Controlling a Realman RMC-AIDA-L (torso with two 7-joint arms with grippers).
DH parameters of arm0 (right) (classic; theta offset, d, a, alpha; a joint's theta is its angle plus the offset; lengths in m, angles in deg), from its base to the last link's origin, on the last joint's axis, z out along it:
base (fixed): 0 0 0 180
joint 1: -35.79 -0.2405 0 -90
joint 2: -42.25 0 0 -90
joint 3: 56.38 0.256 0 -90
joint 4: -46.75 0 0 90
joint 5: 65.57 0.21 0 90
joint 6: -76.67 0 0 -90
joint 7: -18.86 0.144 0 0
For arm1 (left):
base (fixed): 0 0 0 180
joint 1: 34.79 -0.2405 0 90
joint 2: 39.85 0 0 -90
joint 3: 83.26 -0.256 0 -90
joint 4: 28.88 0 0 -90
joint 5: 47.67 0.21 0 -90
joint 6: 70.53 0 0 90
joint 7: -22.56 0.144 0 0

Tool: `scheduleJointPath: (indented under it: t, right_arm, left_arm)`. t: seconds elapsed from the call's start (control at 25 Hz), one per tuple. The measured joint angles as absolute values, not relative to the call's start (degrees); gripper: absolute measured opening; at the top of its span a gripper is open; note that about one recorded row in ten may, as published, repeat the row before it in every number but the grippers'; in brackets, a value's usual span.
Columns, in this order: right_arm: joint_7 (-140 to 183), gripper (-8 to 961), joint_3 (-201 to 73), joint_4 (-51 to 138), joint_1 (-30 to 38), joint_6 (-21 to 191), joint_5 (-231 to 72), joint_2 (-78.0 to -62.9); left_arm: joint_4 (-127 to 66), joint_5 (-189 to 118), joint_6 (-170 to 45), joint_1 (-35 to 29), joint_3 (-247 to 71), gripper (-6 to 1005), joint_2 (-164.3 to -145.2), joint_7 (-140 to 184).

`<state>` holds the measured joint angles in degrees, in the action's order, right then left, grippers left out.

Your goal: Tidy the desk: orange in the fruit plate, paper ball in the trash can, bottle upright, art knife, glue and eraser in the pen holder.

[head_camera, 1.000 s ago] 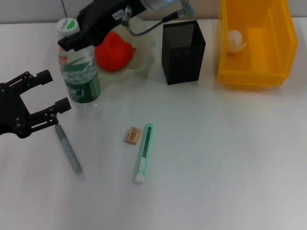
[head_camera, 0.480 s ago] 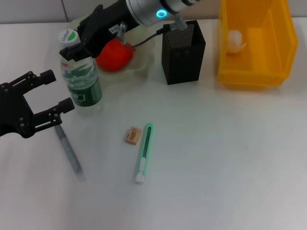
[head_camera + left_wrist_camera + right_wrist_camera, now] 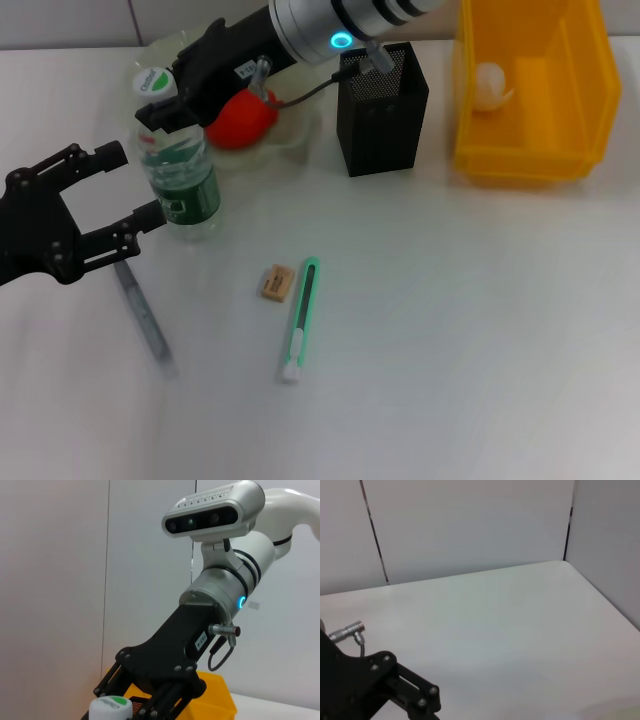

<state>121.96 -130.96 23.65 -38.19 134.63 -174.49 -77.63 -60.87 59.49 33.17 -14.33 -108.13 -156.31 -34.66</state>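
Observation:
The bottle (image 3: 181, 178) stands upright at the left of the table, with its white-and-green cap (image 3: 155, 82) on top. My right gripper (image 3: 163, 108) reaches in from the back and is shut on the bottle's neck; the left wrist view shows it just behind the cap (image 3: 111, 706). My left gripper (image 3: 122, 187) is open, just left of the bottle's lower body. The orange (image 3: 243, 120) lies in the pale fruit plate (image 3: 303, 128). The eraser (image 3: 277, 283) and the green art knife (image 3: 300, 320) lie mid-table, the grey glue stick (image 3: 142, 318) to their left. A paper ball (image 3: 490, 85) sits in the yellow bin.
The black mesh pen holder (image 3: 380, 108) stands right of the plate. The yellow bin (image 3: 530, 150) occupies the back right. My right arm stretches across the plate and the top of the pen holder.
The right gripper has carried the upright bottle a little to the right and nearer. The left gripper has shifted slightly toward the bottle.

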Motion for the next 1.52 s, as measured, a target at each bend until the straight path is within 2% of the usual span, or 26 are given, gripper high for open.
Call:
scheduleJointPath:
  t: [1.08,1.2,1.52]
  right_arm:
    - [121.80,458,-131.52,23.66,-37.91,135.25,-174.14,-77.62]
    - [121.81,621,-131.52,23.43,-37.92,135.27,-174.14,-77.62]
    - [122.38,621,-133.10,17.60,-34.84,135.78,-174.09,-77.63]
  left_arm:
    - [-60.08,59.52,31.75,-14.37,-108.49,815,-156.25,-34.02]
    - [-60.07,59.51,31.75,-14.33,-108.49,815,-156.10,-34.02]
    - [-60.08,59.34,31.74,-14.31,-108.34,815,-155.90,-34.03]
